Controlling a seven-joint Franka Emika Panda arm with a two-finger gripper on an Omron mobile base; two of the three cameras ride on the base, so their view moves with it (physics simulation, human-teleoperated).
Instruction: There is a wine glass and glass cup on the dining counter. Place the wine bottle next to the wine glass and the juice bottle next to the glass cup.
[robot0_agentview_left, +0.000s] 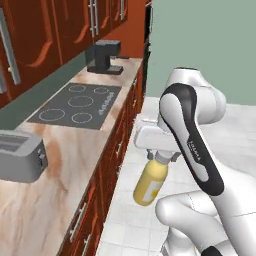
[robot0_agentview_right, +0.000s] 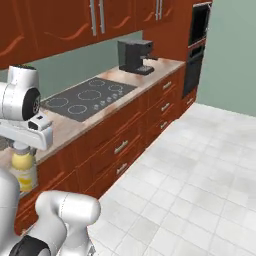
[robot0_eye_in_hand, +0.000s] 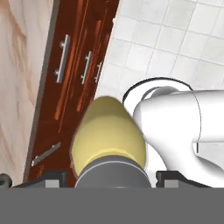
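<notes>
Hanging from the gripper (robot0_agentview_left: 161, 156), the juice bottle (robot0_agentview_left: 150, 183) points its long axis straight down (a slight lean), fingers clamped on its cap end; it hovers over the floor (robot0_agentview_left: 125, 220) beside the worktop (robot0_agentview_left: 30, 210), clear of its edge.

Kitchen run along the wall, white tiles underfoot

Red-brown wall cabinets (robot0_agentview_right: 75, 20) hang over a marble counter (robot0_agentview_left: 45, 200) with a black cooktop (robot0_agentview_left: 77, 104), a coffee machine (robot0_agentview_right: 134, 56) and a grey toaster (robot0_agentview_left: 20, 156); built-in oven (robot0_agentview_right: 198, 45), pale green wall (robot0_agentview_left: 200, 40), tiled floor (robot0_agentview_right: 190, 190).
</notes>
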